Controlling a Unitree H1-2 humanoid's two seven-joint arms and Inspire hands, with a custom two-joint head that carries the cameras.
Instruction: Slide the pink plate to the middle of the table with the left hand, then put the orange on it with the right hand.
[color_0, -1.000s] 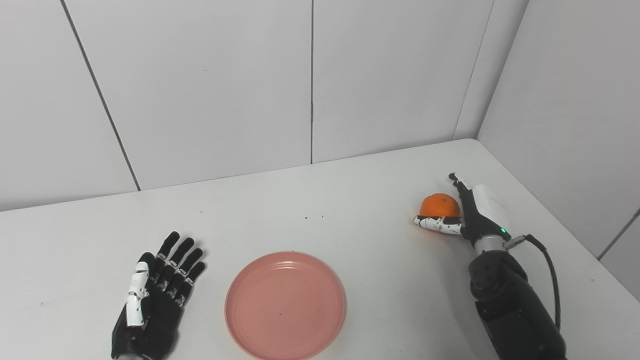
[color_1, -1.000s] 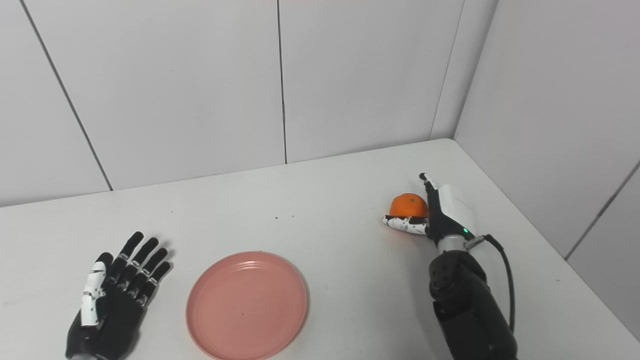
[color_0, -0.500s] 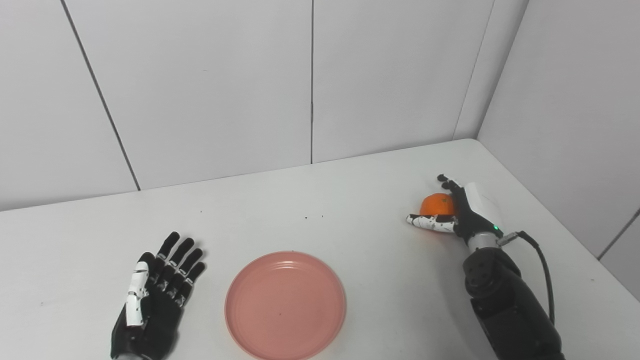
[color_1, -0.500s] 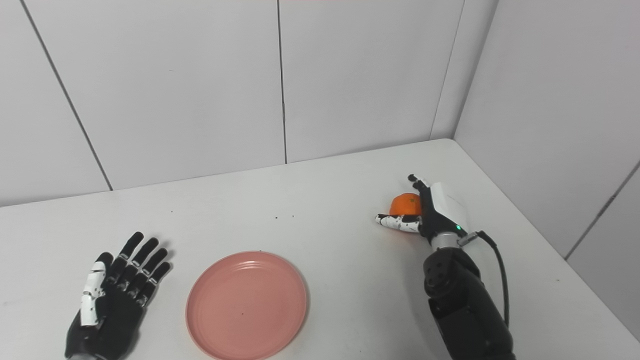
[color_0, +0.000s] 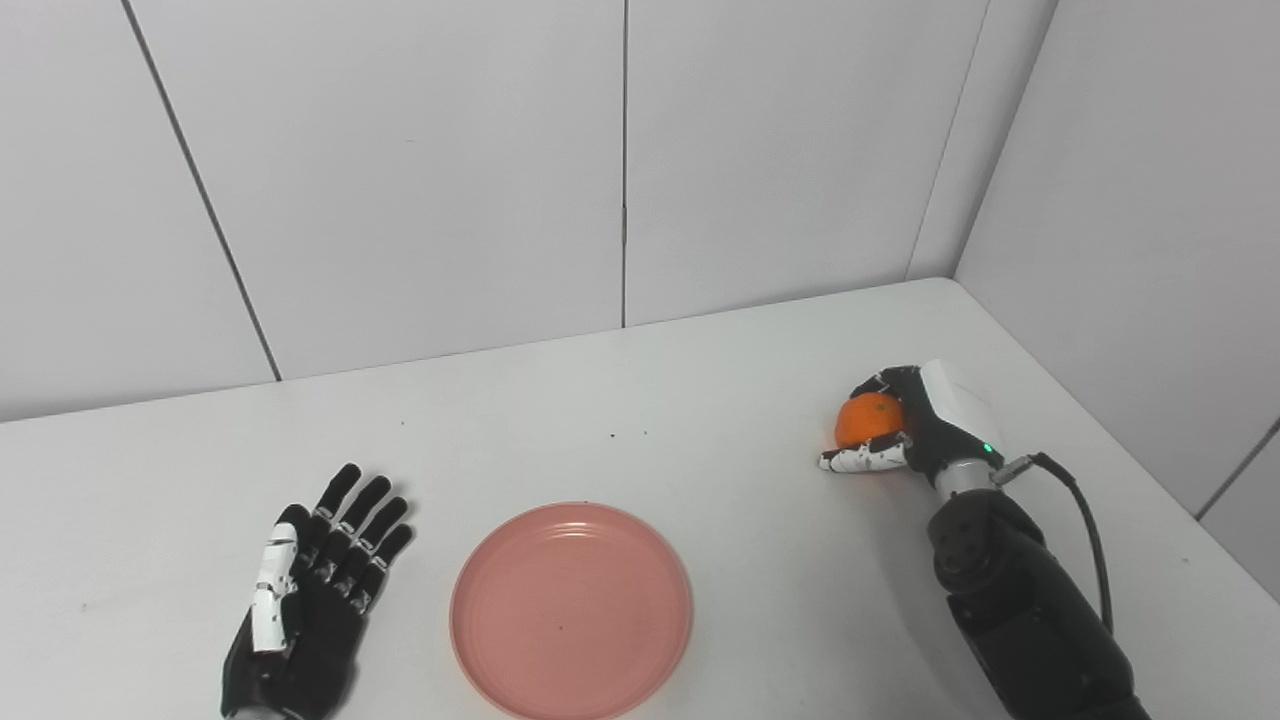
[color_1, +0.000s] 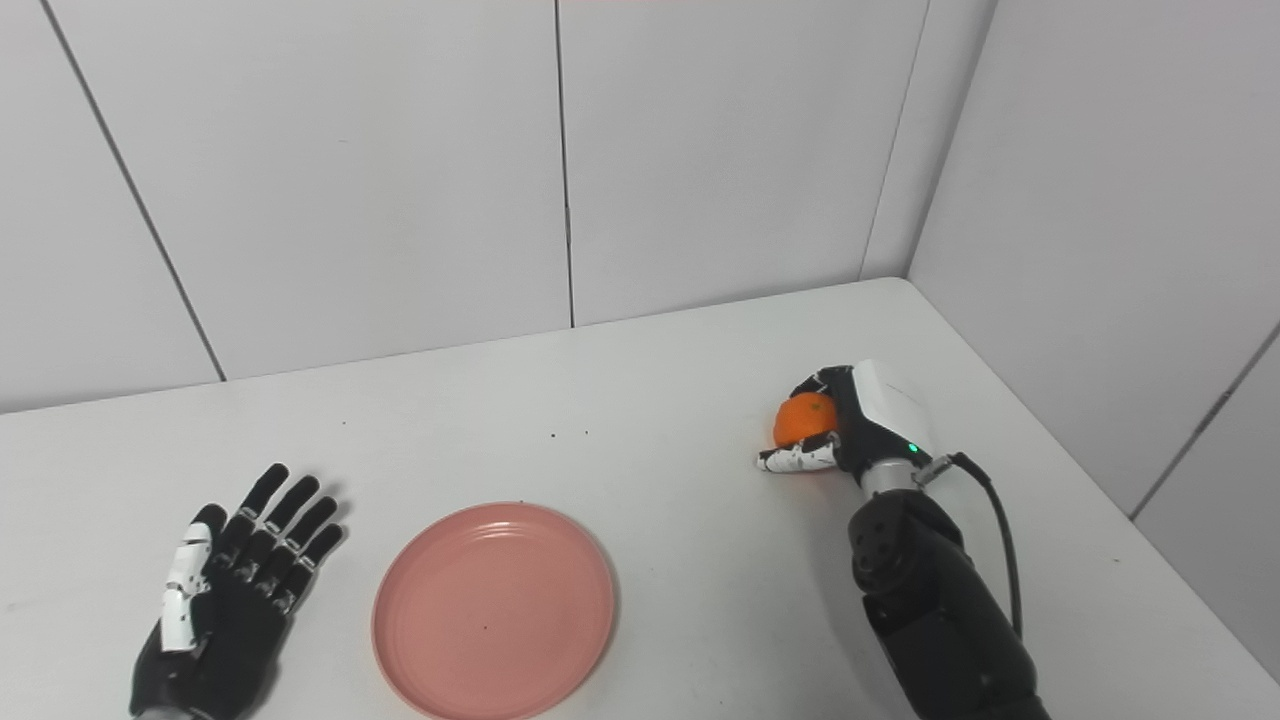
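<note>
The pink plate lies flat near the table's front edge, about mid-width. My left hand rests palm up on the table just left of it, fingers spread, holding nothing and apart from the plate. The orange is at the right side of the table, inside my right hand. That hand's fingers curl over the top and far side of the fruit while the white thumb lies under its front. The orange's right edge is hidden by the hand.
White wall panels close the table off at the back and right, meeting in a corner behind the right hand. A black cable loops off the right wrist. A few dark specks dot the white table.
The right hand's fingers, straight and raised beside the orange a second ago, have curled down around it. The left hand and the plate have stayed where they were.
</note>
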